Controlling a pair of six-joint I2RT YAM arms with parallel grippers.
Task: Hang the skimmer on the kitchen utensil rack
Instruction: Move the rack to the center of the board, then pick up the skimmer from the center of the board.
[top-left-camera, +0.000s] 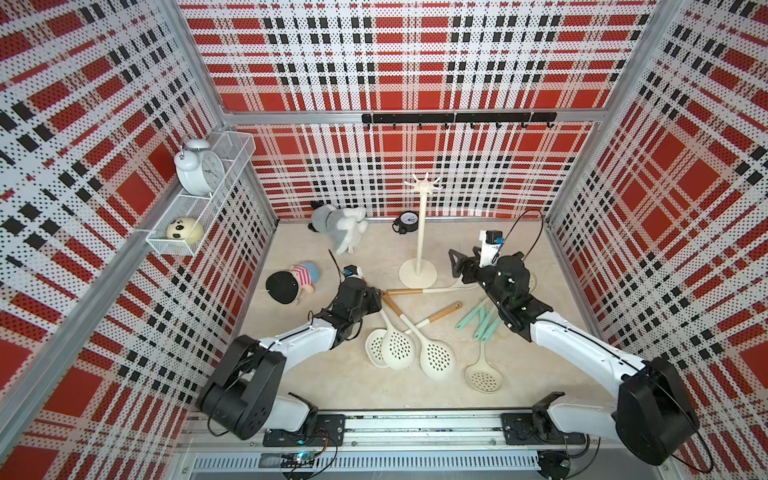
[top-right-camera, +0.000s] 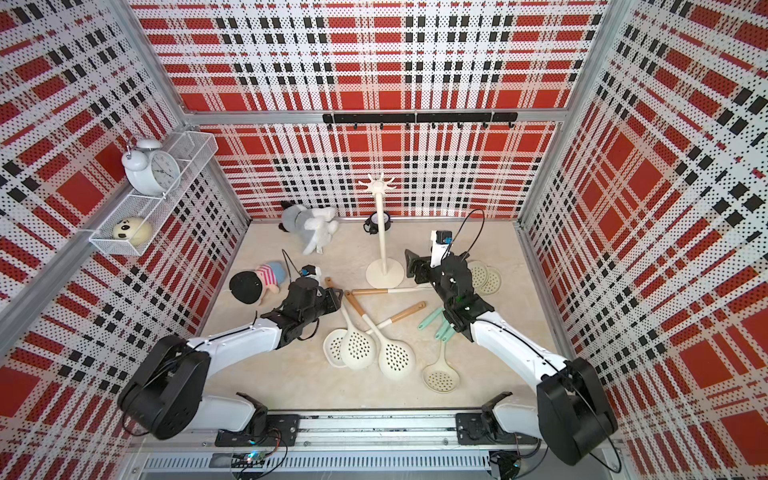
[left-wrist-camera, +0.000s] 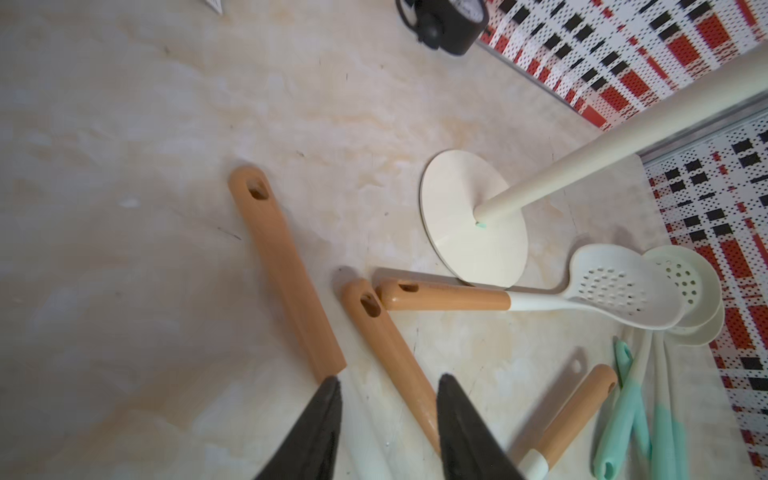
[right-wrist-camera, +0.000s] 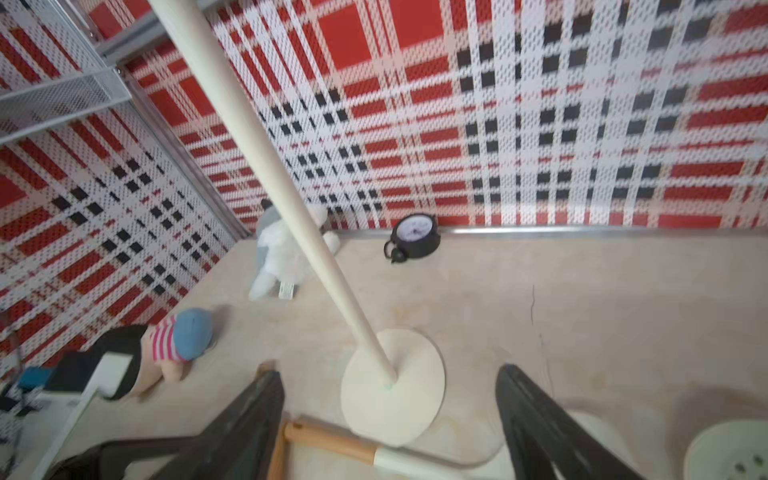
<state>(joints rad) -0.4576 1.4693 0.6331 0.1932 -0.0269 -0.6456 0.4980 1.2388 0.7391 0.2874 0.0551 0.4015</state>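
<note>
Lying flat on the desk (top-left-camera: 332, 386): one skimmer (left-wrist-camera: 286, 270) with a wooden handle. Its pale neck runs below the fingers of the left claw (left-wrist-camera: 386, 382), whose jaws stand partly apart above it, with no firm grip evident. Further skimmers (top-left-camera: 436, 357) lie scattered just beside it. The cream rack (top-left-camera: 419, 232) stands upright toward the back wall. The right claw (right-wrist-camera: 386, 372), jaws wide and holding nothing, hovers near the rack's round base.

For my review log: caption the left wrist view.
Open left gripper above wooden-handled skimmers lying beside the utensil rack.
</note>
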